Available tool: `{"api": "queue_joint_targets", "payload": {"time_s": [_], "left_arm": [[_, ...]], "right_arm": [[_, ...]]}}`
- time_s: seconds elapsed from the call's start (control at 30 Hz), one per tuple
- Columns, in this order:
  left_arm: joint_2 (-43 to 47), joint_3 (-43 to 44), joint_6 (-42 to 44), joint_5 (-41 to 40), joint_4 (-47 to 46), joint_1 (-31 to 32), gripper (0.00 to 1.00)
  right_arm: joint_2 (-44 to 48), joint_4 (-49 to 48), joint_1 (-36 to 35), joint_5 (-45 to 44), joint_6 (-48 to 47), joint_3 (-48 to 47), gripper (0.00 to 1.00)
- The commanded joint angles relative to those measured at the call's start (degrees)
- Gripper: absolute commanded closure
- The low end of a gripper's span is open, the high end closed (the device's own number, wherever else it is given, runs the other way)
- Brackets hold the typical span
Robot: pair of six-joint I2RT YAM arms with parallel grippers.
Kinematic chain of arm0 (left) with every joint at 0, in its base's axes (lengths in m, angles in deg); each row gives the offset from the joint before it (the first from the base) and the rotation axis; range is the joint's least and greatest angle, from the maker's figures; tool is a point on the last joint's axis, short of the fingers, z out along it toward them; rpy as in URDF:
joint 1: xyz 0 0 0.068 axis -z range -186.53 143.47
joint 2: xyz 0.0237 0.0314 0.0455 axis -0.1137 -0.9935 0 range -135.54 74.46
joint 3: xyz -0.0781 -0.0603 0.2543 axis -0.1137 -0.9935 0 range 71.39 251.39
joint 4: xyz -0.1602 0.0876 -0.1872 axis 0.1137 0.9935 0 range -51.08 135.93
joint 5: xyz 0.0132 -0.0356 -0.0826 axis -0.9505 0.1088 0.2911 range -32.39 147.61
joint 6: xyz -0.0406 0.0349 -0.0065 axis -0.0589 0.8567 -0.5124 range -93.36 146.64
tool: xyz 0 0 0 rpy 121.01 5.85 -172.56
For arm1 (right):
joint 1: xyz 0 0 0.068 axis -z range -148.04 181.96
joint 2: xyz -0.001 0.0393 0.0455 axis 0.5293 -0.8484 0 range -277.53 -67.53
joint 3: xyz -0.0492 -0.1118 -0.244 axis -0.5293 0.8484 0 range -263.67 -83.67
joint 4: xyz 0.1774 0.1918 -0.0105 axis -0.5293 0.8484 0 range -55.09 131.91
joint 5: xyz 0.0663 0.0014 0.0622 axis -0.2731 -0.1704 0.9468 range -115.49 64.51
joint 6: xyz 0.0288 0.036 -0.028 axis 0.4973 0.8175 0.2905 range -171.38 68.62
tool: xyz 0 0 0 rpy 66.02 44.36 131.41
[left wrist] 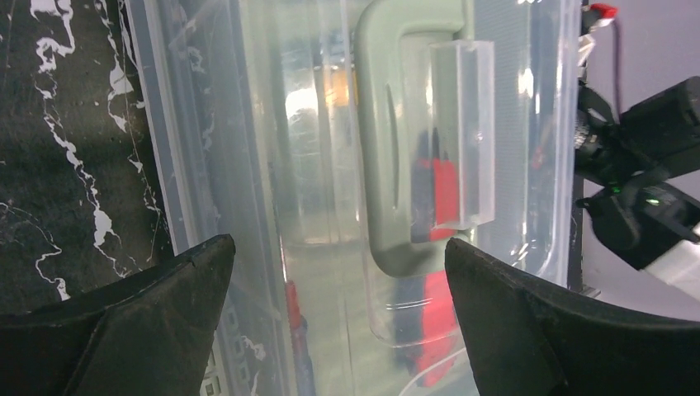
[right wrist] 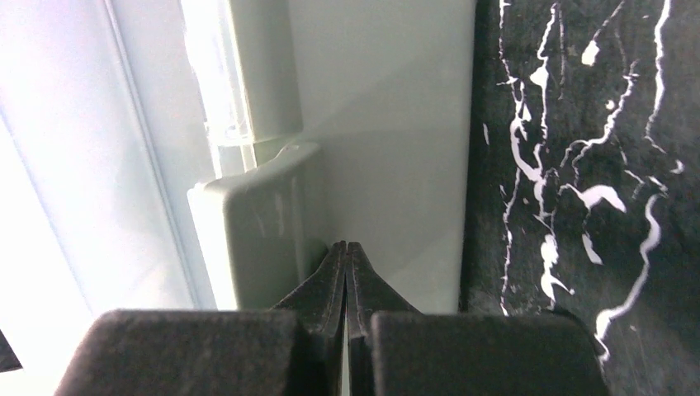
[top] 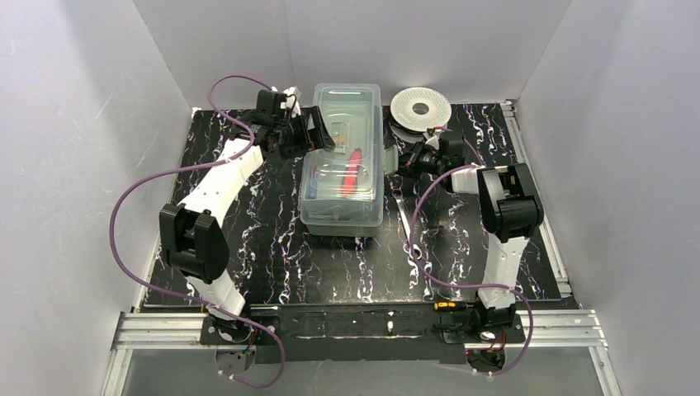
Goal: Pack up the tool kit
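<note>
From above, the lidded toolbox point(top: 342, 161) is seen on the table point(top: 272, 247), flanked by the left gripper point(top: 318, 132) and the right gripper point(top: 399, 162). At the left wrist, fingers point(left wrist: 124, 330) are spread wide over its lid handle point(left wrist: 384, 165). At the right wrist, fingers point(right wrist: 326, 289) are pressed together, empty, against its green latch point(right wrist: 256, 239).

Toolbox point(top: 342, 206): rectangular, translucent, standing upright at rear centre of the tabletop point(top: 264, 247), long axis running front to back. Clear lid point(top: 347, 99) sits on top and carries a pale green handle point(left wrist: 384, 124) along its middle. Red-handled tool point(top: 353, 169) is visible through the lid, lying lengthwise inside. Pale green latch point(right wrist: 252, 239) sticks out from the right wall, unfastened
</note>
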Motion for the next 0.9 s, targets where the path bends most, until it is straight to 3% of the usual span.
{"api": "queue_joint_targets", "payload": {"time_s": [0.0, 0.27, 0.43, 0.7, 0.87], "left_arm": [[0.29, -2.55, -2.09, 4.25, 0.2, 0.84, 0.01], [1.06, -4.49, -2.1, 4.53, -0.15, 0.85, 0.01], [2.02, -5.26, -1.61, 3.96, -0.18, 0.83, 0.01], [2.08, -6.23, -1.39, 4.16, -0.27, 0.88, 0.0], [1.51, -6.18, -1.36, 4.48, -0.28, 0.85, 0.0]], "right_arm": [[9.86, 6.77, -2.77, -0.93, -9.23, -2.21, 0.99], [12.67, 3.52, -3.05, -0.91, -8.07, -0.4, 0.99], [7.79, 0.63, -2.16, 1.2, -2.76, -1.0, 0.99], [-5.95, -24.92, -1.21, 9.08, 20.48, -2.24, 0.99], [-8.97, -39.99, -1.06, 10.32, 31.21, -3.03, 0.99]]}}
